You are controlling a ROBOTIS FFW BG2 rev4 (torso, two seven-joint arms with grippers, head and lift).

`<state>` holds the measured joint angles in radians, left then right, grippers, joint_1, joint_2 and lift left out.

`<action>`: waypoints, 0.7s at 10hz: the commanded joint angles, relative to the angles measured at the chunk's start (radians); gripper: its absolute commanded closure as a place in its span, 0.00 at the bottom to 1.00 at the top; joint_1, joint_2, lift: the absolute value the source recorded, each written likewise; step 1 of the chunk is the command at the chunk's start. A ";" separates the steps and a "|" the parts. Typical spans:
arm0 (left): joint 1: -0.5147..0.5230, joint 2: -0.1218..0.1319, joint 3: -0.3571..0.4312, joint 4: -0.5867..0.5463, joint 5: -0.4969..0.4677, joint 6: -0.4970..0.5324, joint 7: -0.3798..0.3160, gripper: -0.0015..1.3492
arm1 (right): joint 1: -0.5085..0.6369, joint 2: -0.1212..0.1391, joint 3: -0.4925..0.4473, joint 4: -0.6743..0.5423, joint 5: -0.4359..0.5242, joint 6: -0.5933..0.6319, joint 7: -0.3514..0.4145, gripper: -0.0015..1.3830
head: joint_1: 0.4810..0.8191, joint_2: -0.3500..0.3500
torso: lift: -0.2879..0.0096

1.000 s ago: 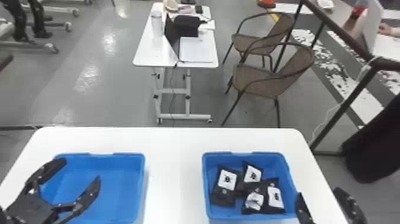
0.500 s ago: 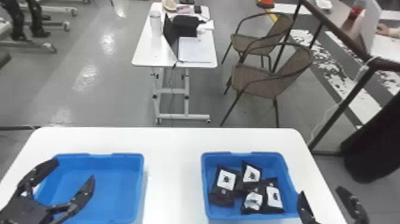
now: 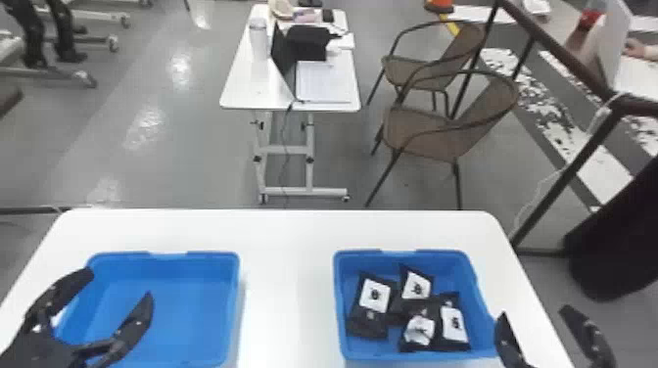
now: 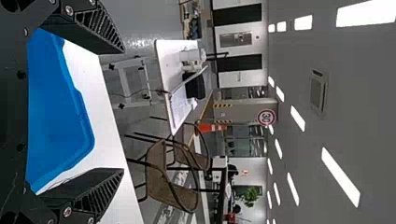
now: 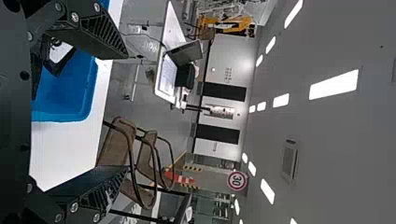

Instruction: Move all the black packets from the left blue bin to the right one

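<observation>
Black packets [image 3: 375,296]: they lie in your right bin [image 3: 342,306], near the table's [image 3: 289,274] right edge. Your left gripper [image 3: 120,283], by the left bin's [image 3: 166,308] left edge: wide. Your right gripper [image 3: 534,313]: wide.

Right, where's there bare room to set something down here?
On the white table, the strip between the two bins, and the band beyond them up to the far edge. The left blue bin looks bare inside, but the left hand crowds its left side. The right bin is crowded with black packets, the right hand beside it.
</observation>
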<state>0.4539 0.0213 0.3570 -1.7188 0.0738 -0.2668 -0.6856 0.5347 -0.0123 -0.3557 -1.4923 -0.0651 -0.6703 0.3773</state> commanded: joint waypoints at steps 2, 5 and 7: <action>-0.001 0.003 0.000 0.001 0.009 0.001 0.000 0.10 | -0.005 0.013 0.001 0.001 0.004 0.000 0.000 0.13 | 0.63 0.38 | 0.97; 0.006 0.003 -0.003 0.010 0.020 -0.005 -0.002 0.10 | -0.005 0.013 0.000 0.007 0.004 0.000 0.000 0.13 | 0.63 0.38 | 0.97; 0.006 0.014 -0.001 0.010 0.023 -0.005 -0.003 0.10 | -0.002 0.013 0.000 0.009 0.004 0.000 0.000 0.13 | 0.63 0.38 | 0.97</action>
<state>0.4596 0.0328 0.3556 -1.7090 0.0942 -0.2724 -0.6888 0.5320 -0.0123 -0.3557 -1.4840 -0.0613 -0.6704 0.3773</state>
